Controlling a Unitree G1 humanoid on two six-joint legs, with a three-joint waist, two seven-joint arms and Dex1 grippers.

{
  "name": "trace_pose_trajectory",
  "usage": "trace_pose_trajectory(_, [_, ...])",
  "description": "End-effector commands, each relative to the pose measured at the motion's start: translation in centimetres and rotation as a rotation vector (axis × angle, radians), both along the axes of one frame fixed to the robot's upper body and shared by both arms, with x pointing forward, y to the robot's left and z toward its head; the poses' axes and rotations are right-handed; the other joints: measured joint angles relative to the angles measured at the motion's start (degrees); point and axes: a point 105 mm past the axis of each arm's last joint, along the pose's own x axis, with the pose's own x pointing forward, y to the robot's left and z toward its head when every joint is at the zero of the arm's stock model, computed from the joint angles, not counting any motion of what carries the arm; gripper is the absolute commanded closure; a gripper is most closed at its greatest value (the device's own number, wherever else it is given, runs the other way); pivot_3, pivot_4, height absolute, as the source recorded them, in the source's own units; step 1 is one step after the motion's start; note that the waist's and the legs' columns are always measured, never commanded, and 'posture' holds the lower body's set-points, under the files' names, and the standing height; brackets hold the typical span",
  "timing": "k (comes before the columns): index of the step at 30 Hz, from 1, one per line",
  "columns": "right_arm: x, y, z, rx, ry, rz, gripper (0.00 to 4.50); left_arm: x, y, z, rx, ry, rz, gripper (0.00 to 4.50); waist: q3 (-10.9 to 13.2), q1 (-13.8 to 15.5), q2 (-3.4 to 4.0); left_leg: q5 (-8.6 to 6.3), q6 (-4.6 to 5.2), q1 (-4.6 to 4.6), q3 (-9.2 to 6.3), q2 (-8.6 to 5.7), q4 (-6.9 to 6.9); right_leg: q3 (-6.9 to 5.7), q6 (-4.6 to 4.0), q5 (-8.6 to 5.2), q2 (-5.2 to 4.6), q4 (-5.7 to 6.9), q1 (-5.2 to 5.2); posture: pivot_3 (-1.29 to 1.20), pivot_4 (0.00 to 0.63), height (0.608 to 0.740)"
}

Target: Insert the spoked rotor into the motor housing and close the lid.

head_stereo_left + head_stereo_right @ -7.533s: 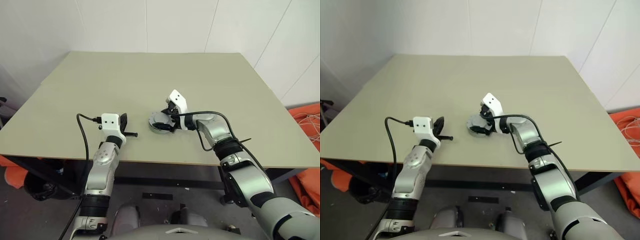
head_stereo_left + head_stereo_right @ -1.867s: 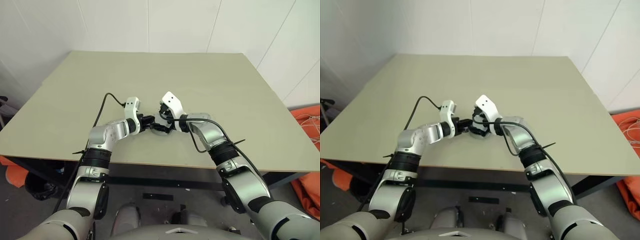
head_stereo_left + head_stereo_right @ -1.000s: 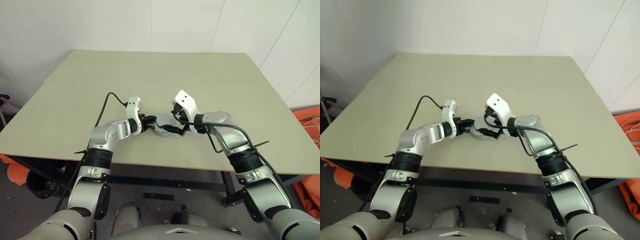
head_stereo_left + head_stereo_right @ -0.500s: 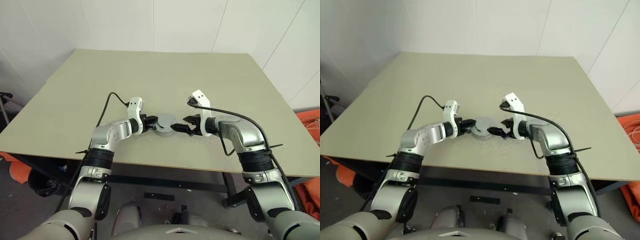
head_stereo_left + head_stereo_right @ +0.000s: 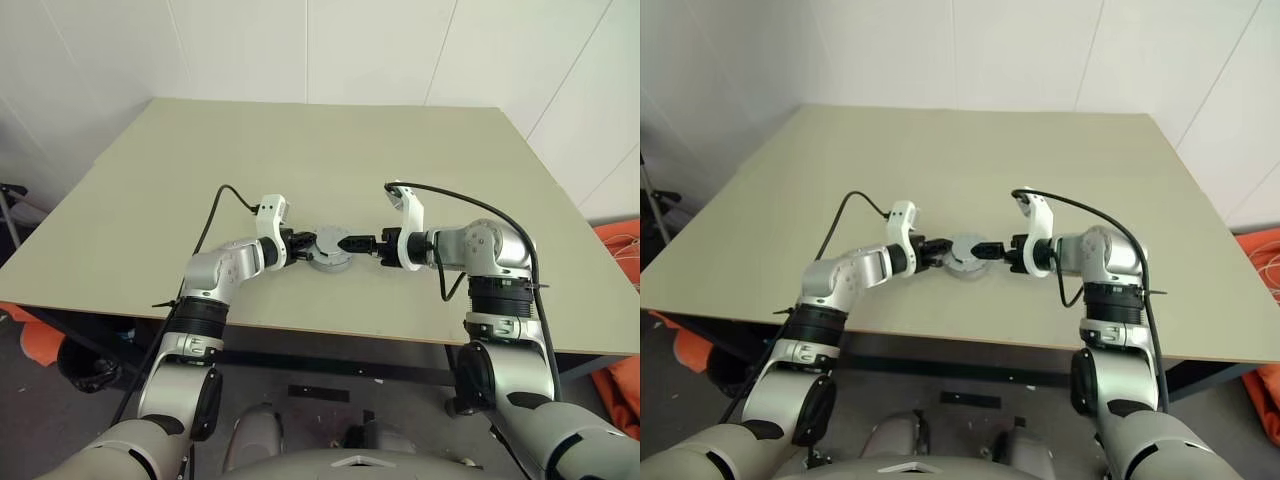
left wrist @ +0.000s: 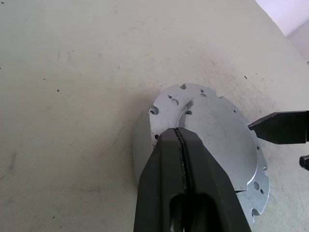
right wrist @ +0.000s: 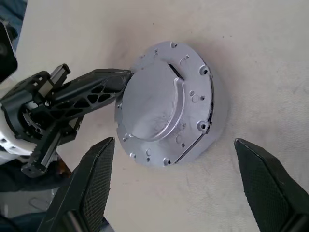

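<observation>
We judge the closing step nearly done: the lid (image 7: 161, 104) sits flat on the motor housing (image 6: 145, 145) near the desk's (image 5: 150, 190) front edge. Our left hand (image 6: 179, 140), pinched shut, touches its rim; our right hand (image 7: 176, 186) gapes empty. Next, we close the right hand on the lid's edge.

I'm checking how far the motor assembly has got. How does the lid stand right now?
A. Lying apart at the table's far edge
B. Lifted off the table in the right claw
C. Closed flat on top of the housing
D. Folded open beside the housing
C: the lid lies flat over the motor housing; the shut left claw rests at its rim, and the open right claw holds nothing.
</observation>
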Motion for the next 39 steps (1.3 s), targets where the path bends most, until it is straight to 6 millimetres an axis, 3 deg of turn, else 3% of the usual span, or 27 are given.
trace_pose_trajectory(1, [0.3, 0.1, 0.8, 0.073, 0.044, -0.033, 0.03, -0.8, -0.7, -1.3, 0.017, 0.048, -0.032, 4.5, 0.0, -0.01, 0.01, 0.0, -0.01, 0.0, 0.0, -0.01, -0.01, 0.0, 0.0, 0.0, 0.0, 0.0, 0.0, 0.0, 0.0, 0.74])
trace_pose_trajectory(22, [0.6, 2.2, -0.2, 0.217, 0.155, -0.089, 0.03, -0.9, -0.9, -1.1, 0.013, 0.043, -0.035, 4.5, -0.01, 0.09, 0.04, 0.15, -0.25, 0.13, 0.0, -0.05, -0.33, 0.01, 0.11, 0.06, 0.0, -0.01, -0.02, 0.0, 0.0, 0.74])
trace_pose_trajectory(31, [0.3, 2.4, -1.7, 0.253, 0.2, -0.126, 0.03, -0.9, -1.0, -1.1, 0.011, 0.042, -0.037, 4.5, -0.02, 0.02, 0.06, 0.19, -0.32, 0.16, 0.0, -0.06, -0.37, 0.01, 0.18, 0.1, 0.0, 0.01, -0.02, 0.0, 0.0, 0.74])
trace_pose_trajectory(39, [0.3, 2.8, -0.1, 0.42, 0.171, -0.1, 0.03, -0.9, -1.0, -1.1, 0.013, 0.04, -0.037, 4.5, -0.02, 0.0, 0.07, 0.19, -0.33, 0.19, -0.01, -0.06, -0.38, 0.01, 0.16, 0.09, 0.0, 0.0, 0.0, 0.0, 0.0, 0.74])
